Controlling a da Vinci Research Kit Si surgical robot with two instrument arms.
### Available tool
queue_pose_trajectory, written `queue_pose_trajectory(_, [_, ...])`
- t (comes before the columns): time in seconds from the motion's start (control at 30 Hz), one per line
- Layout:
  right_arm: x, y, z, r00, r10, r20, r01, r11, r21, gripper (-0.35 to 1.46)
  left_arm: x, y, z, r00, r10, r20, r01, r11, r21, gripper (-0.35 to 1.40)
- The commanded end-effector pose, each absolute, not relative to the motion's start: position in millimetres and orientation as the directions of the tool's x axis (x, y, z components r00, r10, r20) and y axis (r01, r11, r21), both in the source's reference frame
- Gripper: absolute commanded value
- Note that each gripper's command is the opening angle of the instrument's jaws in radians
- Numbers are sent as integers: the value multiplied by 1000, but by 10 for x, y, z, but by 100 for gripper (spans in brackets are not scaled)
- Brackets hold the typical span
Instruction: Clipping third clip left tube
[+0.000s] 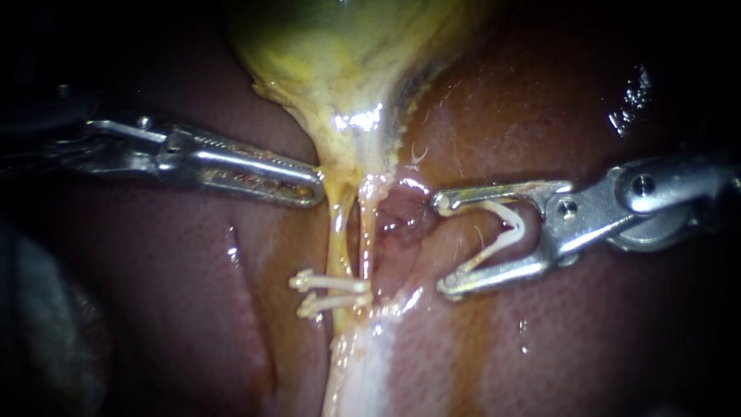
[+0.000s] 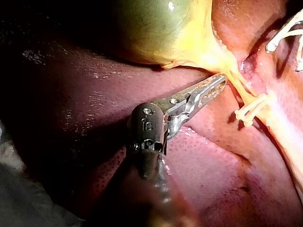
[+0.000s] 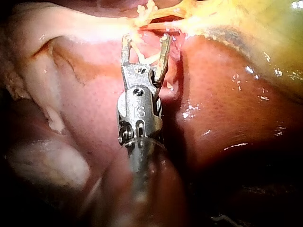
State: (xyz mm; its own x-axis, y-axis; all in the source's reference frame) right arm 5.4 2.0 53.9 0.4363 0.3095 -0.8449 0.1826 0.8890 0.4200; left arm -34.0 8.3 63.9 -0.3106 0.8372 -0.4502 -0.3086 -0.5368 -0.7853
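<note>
The yellow-green gallbladder (image 1: 347,46) narrows to a neck that splits into two thin tubes. The left tube (image 1: 337,247) carries two white clips (image 1: 332,293), seen also in the left wrist view, where the clips (image 2: 251,111) lie just past my left instrument. My left instrument (image 1: 312,185) has its jaws shut on the edge of the gallbladder's neck (image 1: 343,166). My right instrument (image 1: 441,245) stands right of the tubes, jaws wide apart, holding an open white clip (image 1: 505,228) between them. No tube lies between its jaws. The loaded clip (image 3: 147,57) shows in the right wrist view too.
Dark red liver (image 1: 193,309) surrounds the tubes on both sides. A pink raw pocket of tissue (image 1: 401,216) lies between the right tube (image 1: 367,239) and my right instrument's tips. A pale band (image 1: 370,363) runs down below the clips.
</note>
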Motion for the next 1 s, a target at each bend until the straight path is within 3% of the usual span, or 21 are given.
queue_pose_trajectory(0.03, [54, 20, 539, 436, 310, -845, 182, 889, 420, 50, -339, 83, 639, -311, 837, -450, -308, -537, -785, -35])
queue_pose_trajectory(0.3, [54, 20, 539, 436, 310, -845, 182, 889, 420, 50, -328, 92, 625, -316, 839, -443, -294, -530, -795, -35])
queue_pose_trajectory(0.63, [53, 20, 539, 436, 310, -845, 182, 889, 420, 50, -290, 122, 580, -299, 850, -434, -287, -514, -808, -35])
queue_pose_trajectory(1.0, [55, 20, 539, 439, 309, -844, 182, 889, 420, 50, -272, 122, 573, -296, 851, -435, -292, -514, -807, -35])
